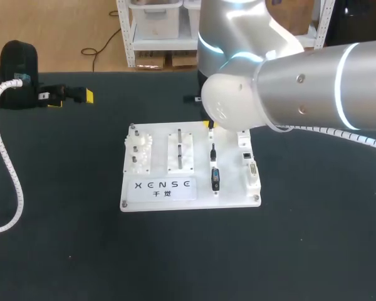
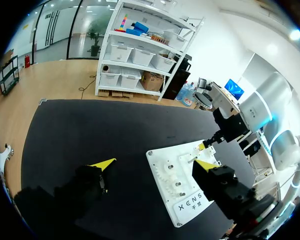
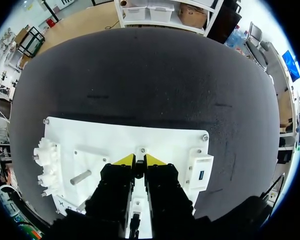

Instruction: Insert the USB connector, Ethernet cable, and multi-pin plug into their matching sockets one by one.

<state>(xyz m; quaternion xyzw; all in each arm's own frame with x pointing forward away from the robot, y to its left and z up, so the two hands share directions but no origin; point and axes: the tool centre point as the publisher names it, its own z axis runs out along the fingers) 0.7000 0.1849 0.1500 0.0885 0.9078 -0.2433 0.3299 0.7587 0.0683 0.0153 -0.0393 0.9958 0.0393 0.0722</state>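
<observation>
Head view: your right arm point(image 1: 313, 81) hangs over the board point(image 1: 188, 199)'s far edge. Left wrist view: your left gripper point(image 2: 155, 163) stands spread wide, well off the board. Right wrist view: your right gripper point(image 3: 139, 161) pinches the USB plug point(image 3: 138, 171), likely light and rigid, best held by its body.

Head view: high and behind the arms, facing down on the table point(image 1: 62, 238). White board point(image 1: 191, 188) mid-field, at some distance.
Left wrist view: well back, slanting across the table. Board lies ahead of the left claw point(image 2: 155, 164).
Right wrist view: close above the board, facing down, right claw point(image 3: 139, 161) just inside its edge.
All three views share the board.
</observation>
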